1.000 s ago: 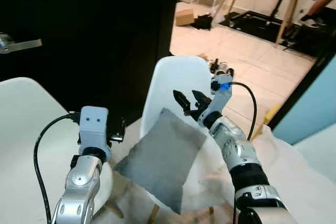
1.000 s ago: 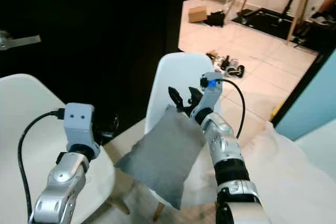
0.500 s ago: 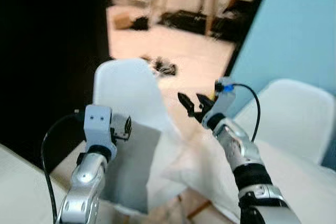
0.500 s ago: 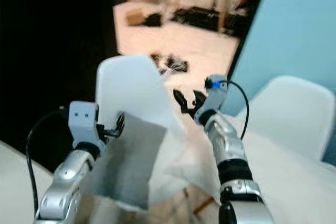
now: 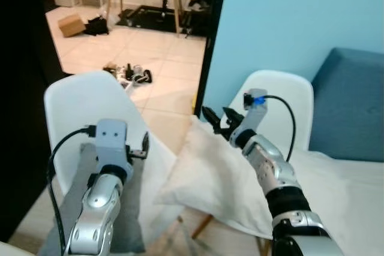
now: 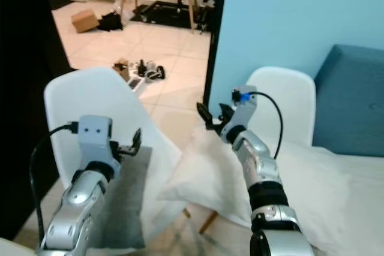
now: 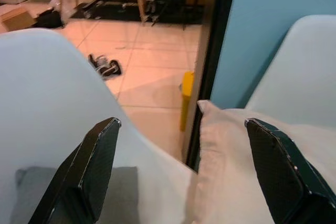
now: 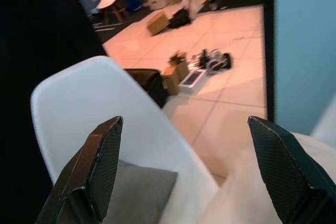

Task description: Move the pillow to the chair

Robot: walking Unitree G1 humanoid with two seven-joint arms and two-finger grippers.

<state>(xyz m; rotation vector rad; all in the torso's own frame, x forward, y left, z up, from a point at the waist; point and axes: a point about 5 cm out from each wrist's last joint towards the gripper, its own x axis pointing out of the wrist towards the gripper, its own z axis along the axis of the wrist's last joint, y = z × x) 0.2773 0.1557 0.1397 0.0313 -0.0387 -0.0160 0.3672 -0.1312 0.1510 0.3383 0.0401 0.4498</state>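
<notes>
On the right-hand chair at centre lay the white pillow [image 5: 216,178], its corner at twelve o'clock just under the right pincer [image 5: 217,117], whose fingers stood parted and empty. At nine o'clock the left pincer [image 6: 133,142], likewise parted, hovered over the white chair [image 5: 90,103]. Gripping that corner firmly should serve best.

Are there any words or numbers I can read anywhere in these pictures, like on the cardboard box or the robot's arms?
None can be read.
Cardboard box on the tiled floor: no print legible, too small.
Left gripper and right gripper: no readable label on their housings.
White pillow, grey cushion and white chair: plain, no text.
</notes>
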